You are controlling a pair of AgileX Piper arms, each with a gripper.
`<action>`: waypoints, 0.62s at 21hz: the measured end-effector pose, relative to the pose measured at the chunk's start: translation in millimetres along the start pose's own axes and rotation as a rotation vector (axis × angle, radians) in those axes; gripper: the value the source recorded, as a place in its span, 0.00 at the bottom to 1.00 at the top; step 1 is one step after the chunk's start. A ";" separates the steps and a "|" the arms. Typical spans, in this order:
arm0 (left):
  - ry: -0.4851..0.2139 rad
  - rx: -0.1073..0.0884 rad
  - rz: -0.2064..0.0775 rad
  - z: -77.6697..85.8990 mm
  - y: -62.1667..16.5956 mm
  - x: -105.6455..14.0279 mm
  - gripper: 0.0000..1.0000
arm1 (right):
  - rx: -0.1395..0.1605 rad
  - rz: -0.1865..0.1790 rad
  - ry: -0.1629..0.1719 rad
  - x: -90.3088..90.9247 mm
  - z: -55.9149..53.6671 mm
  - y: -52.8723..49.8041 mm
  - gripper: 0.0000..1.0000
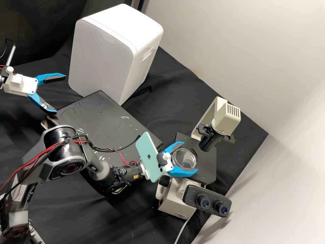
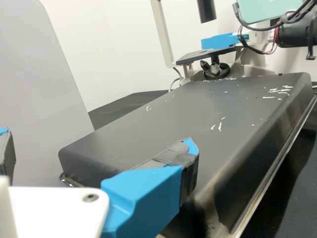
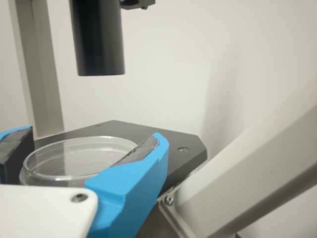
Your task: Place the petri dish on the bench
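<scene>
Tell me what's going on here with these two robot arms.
The right gripper is closed on a clear petri dish that rests on the black stage of a microscope; the dish has not been lifted yet. The left gripper hangs open and holds nothing, by the edge of a flat black case next to a white appliance. The dish has yet to reach the black bench.

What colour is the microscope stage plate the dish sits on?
Black. The stage plate under the petri dish shows best in the right wrist view.
</scene>
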 end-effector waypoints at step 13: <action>0.000 0.000 -0.001 0.0 -0.2 0.1 1.00 | 0.078 -0.029 0.061 -45.8 -14.0 4.6 0.00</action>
